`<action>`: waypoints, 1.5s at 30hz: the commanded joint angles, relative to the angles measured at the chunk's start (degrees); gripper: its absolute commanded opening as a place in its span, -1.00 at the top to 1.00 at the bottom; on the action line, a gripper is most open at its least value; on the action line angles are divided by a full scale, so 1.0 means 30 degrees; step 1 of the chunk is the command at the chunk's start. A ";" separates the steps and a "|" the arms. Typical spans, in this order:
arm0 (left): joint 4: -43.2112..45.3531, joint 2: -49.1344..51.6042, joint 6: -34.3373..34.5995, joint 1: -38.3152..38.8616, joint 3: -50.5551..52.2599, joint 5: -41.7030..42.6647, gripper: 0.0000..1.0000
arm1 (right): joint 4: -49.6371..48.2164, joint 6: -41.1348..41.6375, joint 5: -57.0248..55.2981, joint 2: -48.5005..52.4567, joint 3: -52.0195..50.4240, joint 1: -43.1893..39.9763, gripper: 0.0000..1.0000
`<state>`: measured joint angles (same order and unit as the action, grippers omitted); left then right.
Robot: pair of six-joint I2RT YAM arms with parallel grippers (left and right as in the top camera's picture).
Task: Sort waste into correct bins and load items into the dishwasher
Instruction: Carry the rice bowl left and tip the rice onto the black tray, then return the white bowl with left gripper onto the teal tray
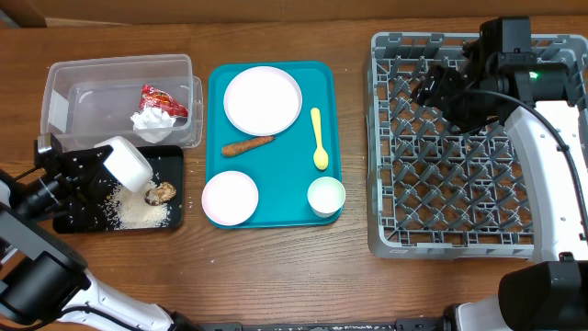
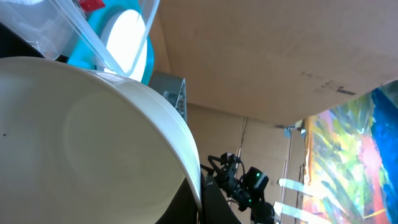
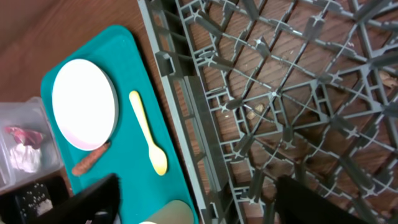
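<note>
Two pincers are in view. Your left pincer (image 1: 103, 167) is clamped on the rim of a white bowl (image 1: 126, 164), which is tipped over the black tray (image 1: 173, 170) at the bench's (image 1: 276, 276) left edge. In the left wrist view that bowl fills the lower left. Rice (image 1: 138, 213) and a brown lump (image 1: 163, 191) lie in the tray just under the bowl's mouth.

Your right pincer (image 1: 439, 87) stands wide with nothing between its fingers (image 3: 93, 199). It hangs over the far left part of the dish rack (image 1: 378, 165), which sits at the bench's right edge.

Behind the black tray and touching it is the clear tub (image 1: 64, 78), holding a red wrapper (image 1: 163, 99) and a napkin (image 1: 152, 121). The wrapper's print is too small to read.

On the teal tray (image 1: 276, 216) at mid-bench:
- the plate (image 1: 263, 99) sits at the far end;
- the carrot (image 1: 248, 145) lies just below the plate;
- the yellow spoon (image 1: 318, 138) lies along the right side;
- a second bowl (image 1: 230, 198) fills the near left corner;
- the cup (image 1: 326, 196) fills the near right corner.

You have open bench along the near edge and in the strip between the teal tray and the rack.
</note>
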<state>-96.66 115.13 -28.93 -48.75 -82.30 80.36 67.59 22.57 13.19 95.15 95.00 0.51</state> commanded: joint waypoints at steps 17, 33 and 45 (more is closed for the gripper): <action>0.4160 -0.4473 0.7621 0.9464 -0.8422 -0.8845 0.92 | -0.0066 -0.0022 -0.0095 -0.0073 0.0197 0.0036 -1.00; 0.7927 -0.0168 1.3653 2.4400 -0.8495 -2.6469 0.92 | 0.0029 -0.0029 -0.0102 -0.0073 0.0197 0.0036 -1.00; 0.7664 0.4036 1.3653 2.6600 -0.8495 -2.6913 0.92 | 0.0015 -0.0036 -0.0102 -0.0073 0.0197 0.0036 -1.00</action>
<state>-73.45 127.04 10.85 30.24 -107.09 1.21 67.79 22.46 13.13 95.15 95.00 0.51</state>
